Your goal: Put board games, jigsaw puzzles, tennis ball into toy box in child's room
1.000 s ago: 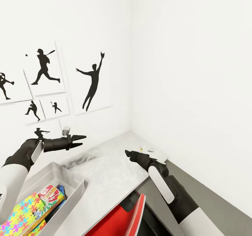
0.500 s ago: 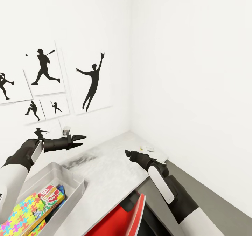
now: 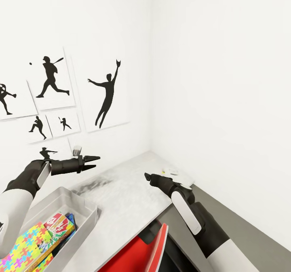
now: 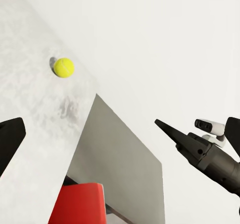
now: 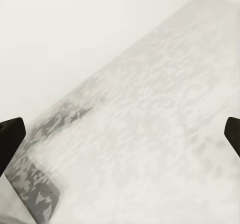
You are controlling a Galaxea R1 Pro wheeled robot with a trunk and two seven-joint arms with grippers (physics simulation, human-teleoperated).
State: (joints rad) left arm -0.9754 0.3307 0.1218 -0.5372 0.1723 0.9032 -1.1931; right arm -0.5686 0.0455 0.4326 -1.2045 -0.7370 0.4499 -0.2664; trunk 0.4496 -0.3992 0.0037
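Observation:
The light-grey toy box (image 3: 83, 202) sits on the white table (image 3: 121, 199) at the lower left. Inside it lie a bright jigsaw puzzle (image 3: 24, 243) and a red-and-yellow board game (image 3: 60, 223), with a blue edge beside it. My left gripper (image 3: 92, 162) hangs open and empty above the table, past the box's far corner. My right gripper (image 3: 148, 178) is open low over the table's right part. In the left wrist view the yellow tennis ball (image 4: 64, 67) rests on the table near its end. Both wrist views show fingertips wide apart, left gripper (image 4: 121, 134) and right gripper (image 5: 120, 134).
A red chair (image 3: 141, 256) stands under the table's front edge. White walls meet in a corner behind the table, and the left one carries black sports silhouettes (image 3: 106, 94). The tennis ball lies at the table's right end. Grey floor (image 3: 250, 227) runs along the right wall.

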